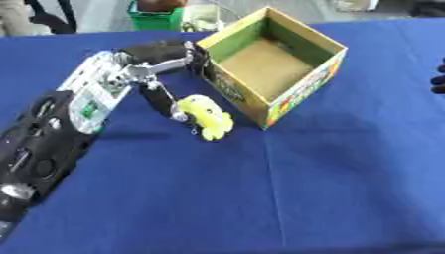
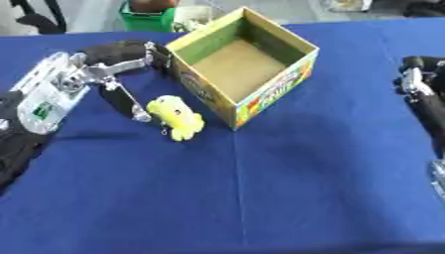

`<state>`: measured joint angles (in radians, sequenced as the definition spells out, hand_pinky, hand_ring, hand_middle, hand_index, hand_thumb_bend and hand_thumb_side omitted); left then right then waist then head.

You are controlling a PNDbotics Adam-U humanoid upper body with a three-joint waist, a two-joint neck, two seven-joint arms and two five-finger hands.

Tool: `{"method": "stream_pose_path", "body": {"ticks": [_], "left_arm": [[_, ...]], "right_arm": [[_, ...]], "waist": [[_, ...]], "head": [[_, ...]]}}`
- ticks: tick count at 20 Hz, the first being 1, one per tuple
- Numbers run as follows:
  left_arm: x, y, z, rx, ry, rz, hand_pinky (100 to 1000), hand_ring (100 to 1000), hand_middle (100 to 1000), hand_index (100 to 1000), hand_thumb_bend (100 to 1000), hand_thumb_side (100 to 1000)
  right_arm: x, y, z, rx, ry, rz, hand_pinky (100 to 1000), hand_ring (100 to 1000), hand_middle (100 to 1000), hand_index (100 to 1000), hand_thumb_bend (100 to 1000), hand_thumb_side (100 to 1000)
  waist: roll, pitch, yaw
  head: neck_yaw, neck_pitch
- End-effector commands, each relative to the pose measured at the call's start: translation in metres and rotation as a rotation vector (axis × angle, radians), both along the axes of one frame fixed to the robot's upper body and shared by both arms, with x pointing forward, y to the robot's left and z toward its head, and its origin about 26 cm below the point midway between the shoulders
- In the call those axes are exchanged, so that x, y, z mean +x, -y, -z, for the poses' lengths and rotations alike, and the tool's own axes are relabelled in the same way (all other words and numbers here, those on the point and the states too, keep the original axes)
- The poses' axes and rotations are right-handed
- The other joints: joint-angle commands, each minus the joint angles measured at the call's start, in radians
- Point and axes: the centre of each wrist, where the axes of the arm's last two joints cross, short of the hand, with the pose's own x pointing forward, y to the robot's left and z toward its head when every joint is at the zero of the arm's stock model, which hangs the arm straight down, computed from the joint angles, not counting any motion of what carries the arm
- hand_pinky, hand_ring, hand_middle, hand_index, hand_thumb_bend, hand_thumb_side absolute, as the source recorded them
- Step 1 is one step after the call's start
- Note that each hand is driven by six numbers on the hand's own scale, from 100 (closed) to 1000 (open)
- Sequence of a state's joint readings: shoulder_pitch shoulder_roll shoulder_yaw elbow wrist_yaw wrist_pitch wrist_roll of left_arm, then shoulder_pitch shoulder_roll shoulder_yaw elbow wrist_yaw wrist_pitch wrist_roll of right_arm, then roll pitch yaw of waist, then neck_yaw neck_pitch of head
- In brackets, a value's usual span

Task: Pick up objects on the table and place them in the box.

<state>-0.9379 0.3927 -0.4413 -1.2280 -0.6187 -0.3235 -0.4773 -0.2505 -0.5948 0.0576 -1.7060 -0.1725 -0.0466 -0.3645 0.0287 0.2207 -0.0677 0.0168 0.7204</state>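
A small yellow soft toy point(image 1: 208, 117) lies on the blue tablecloth beside the near left corner of the box. The cardboard box point(image 1: 304, 88) stands open and tilted cornerwise, with green inner walls, a brown floor and nothing inside. My left hand point(image 1: 161, 59) reaches in from the left, next to the box's left wall. Its fingers stretch toward that wall, and its thumb point(image 1: 165, 101) points down toward the toy's left side. The hand is open, not curled round the toy. My right hand point(image 2: 420, 87) hovers at the right edge, fingers relaxed, holding nothing.
The blue table point(image 1: 260, 198) stretches wide in front of the box and toy. A green container point(image 1: 156, 19) stands beyond the table's far edge, behind the box. My left forearm point(image 1: 52, 129) lies across the left part of the table.
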Motion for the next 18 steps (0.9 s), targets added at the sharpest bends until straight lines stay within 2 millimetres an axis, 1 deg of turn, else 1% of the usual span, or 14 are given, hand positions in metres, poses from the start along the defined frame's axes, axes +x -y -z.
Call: {"method": "stream_pose_path", "body": {"ticks": [1, 9, 18], "left_arm": [[0.004, 0.0, -0.004, 0.026, 0.004, 0.005, 669, 639, 604, 690, 671, 100], [0.009, 0.0, 0.01, 0.055, -0.03, -0.001, 664, 624, 590, 676, 657, 100], [0.012, 0.002, 0.017, 0.06, -0.02, -0.016, 663, 626, 596, 680, 649, 100]], "right_arm": [[0.001, 0.002, -0.009, -0.015, 0.02, -0.006, 608, 605, 599, 697, 100, 563], [0.001, 0.002, -0.009, -0.014, 0.017, -0.011, 608, 605, 599, 698, 100, 565], [0.002, 0.001, -0.008, -0.014, 0.016, -0.014, 609, 605, 599, 698, 100, 567]], "waist": [[-0.003, -0.017, -0.002], [-0.004, -0.016, -0.006], [-0.003, -0.015, -0.008]], "head": [[0.004, 0.004], [0.006, 0.005], [0.007, 0.006]]}}
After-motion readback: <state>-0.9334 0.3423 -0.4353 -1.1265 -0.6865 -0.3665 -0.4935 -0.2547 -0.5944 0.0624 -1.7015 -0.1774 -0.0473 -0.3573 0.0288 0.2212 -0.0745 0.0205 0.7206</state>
